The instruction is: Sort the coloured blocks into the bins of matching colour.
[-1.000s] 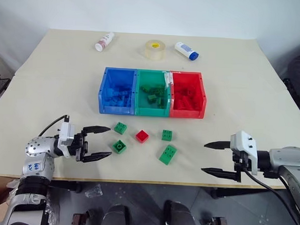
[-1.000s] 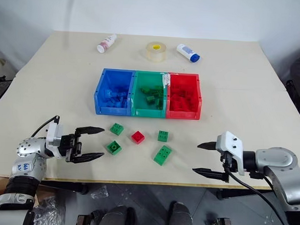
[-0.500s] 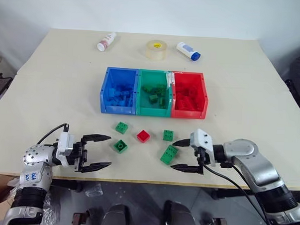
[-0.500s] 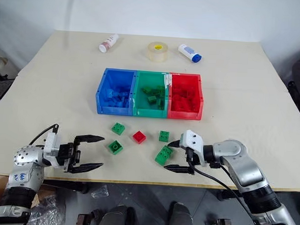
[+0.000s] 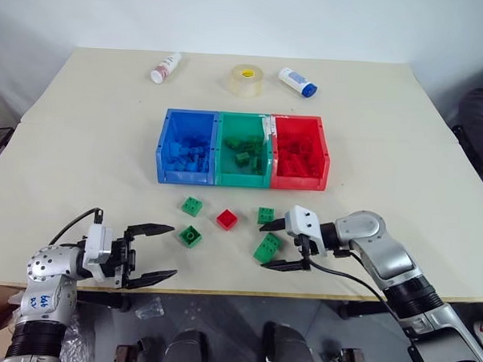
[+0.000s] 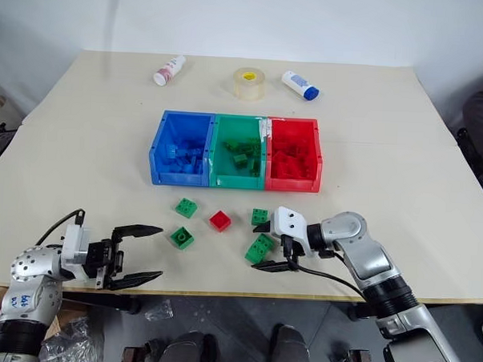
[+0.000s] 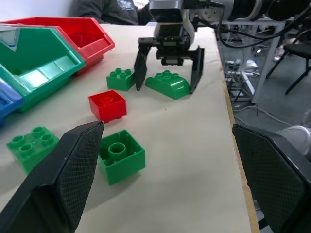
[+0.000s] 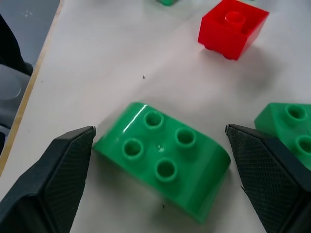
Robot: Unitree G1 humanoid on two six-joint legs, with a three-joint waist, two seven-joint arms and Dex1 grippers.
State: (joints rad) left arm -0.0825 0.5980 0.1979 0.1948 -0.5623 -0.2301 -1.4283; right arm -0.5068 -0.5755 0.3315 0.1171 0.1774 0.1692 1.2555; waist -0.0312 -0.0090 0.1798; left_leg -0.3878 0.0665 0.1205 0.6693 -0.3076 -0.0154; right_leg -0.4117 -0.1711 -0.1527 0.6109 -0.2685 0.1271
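left claw (image 5: 154, 253) spread wide; right claw (image 5: 276, 243) parted

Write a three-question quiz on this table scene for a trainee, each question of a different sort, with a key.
1. True or false: the right pincer has its fingers on either side of the longer green block, which lies on the table.
2. How many loose red blocks lie in front of the bins?
3. Which bin stands in the middle of the row? A: blue. B: green. C: red.

Key
1. True. The right wrist view shows the block between the two open fingers, not yet clamped.
2. One, the red block, lying among green ones.
3. B, the green bin, between the blue bin and the red bin.
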